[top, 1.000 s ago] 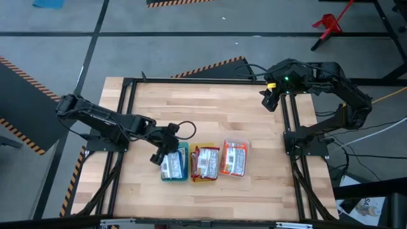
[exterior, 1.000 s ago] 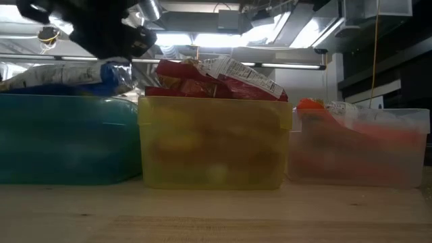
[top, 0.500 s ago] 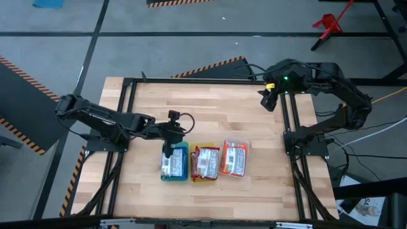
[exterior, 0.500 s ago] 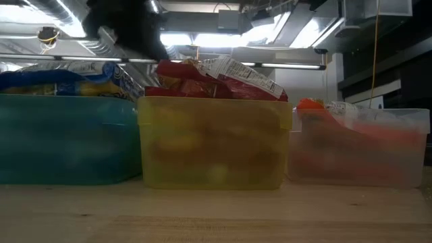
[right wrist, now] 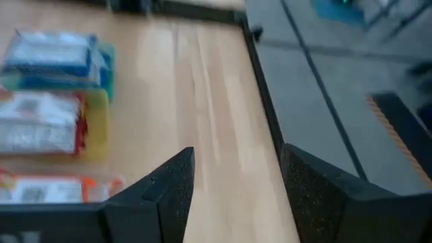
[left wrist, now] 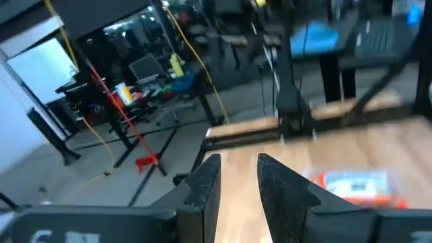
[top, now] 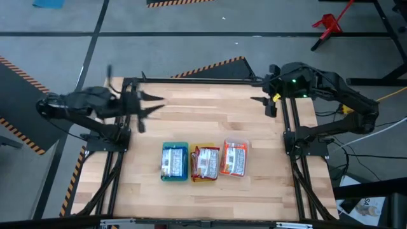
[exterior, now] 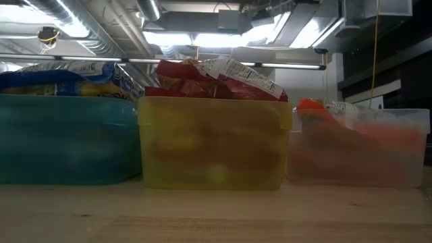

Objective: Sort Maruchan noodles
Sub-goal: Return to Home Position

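Three trays stand side by side near the table's near edge. The green tray (top: 174, 174) holds blue-and-white Maruchan noodles (top: 173, 159), the yellow tray (exterior: 212, 142) holds dark red packets (top: 204, 162), and the clear tray (exterior: 358, 148) holds orange packets (top: 234, 158). The packets lie piled above the rims (exterior: 67, 75). My left gripper (top: 151, 105) hangs high over the table's far left part, open and empty, about level (left wrist: 237, 165). My right gripper (top: 266, 105) hangs at the far right edge, open and empty (right wrist: 236, 154).
A black metal frame (top: 191, 81) runs around the table's edges, with upright rails at left (top: 121, 159) and right (top: 294, 152). Bare wood (top: 210, 121) lies between the trays and the far edge.
My left gripper has risen from the green tray and drawn back toward the table's far left, tipping up from pointing down to nearly level. The top blue packet has settled on the pile in the green tray. My right gripper has rolled a little in place.
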`<state>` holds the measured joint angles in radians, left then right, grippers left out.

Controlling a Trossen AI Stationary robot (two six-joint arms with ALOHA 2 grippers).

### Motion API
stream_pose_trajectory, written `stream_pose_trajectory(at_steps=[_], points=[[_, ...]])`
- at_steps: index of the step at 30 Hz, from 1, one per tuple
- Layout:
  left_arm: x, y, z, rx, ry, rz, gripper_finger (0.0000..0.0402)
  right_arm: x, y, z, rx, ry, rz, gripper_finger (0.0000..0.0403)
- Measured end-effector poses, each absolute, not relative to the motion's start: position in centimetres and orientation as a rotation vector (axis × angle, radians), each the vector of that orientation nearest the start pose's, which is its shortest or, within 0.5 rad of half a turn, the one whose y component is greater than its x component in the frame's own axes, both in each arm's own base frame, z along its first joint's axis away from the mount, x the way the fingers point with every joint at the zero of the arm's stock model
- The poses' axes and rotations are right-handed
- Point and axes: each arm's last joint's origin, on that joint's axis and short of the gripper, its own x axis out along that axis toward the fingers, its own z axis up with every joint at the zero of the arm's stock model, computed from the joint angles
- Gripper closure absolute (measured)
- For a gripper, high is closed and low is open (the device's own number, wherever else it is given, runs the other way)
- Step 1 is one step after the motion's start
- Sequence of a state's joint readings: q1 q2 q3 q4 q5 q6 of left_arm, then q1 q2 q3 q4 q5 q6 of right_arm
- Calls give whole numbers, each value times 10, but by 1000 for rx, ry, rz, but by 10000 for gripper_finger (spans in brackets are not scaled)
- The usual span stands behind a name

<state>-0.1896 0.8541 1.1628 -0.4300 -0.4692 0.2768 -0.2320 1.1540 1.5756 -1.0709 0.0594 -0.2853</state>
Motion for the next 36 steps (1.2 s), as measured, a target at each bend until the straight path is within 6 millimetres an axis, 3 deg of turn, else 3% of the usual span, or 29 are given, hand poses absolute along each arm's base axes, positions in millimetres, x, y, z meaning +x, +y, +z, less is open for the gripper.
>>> stream_pose_trajectory(at_steps=[3,7,10,16,23,31,36], points=[[131,-11,420,231,123,240,310,173,-45,436,-204,550,-156,194],[110,-9,404,104,30,88,310,136,-42,419,-120,335,-75,194],[100,-7,385,34,-29,71,310,114,-40,392,-35,250,-107,194],[108,-9,325,-33,-14,39,310,90,-30,337,119,36,-87,194],[123,-5,264,-163,9,72,310,89,-29,275,273,-109,-49,194],[120,3,208,-317,-21,7,310,102,-35,197,388,-170,-29,194],[114,8,169,-395,2,62,310,103,-37,179,403,-136,-101,194]])
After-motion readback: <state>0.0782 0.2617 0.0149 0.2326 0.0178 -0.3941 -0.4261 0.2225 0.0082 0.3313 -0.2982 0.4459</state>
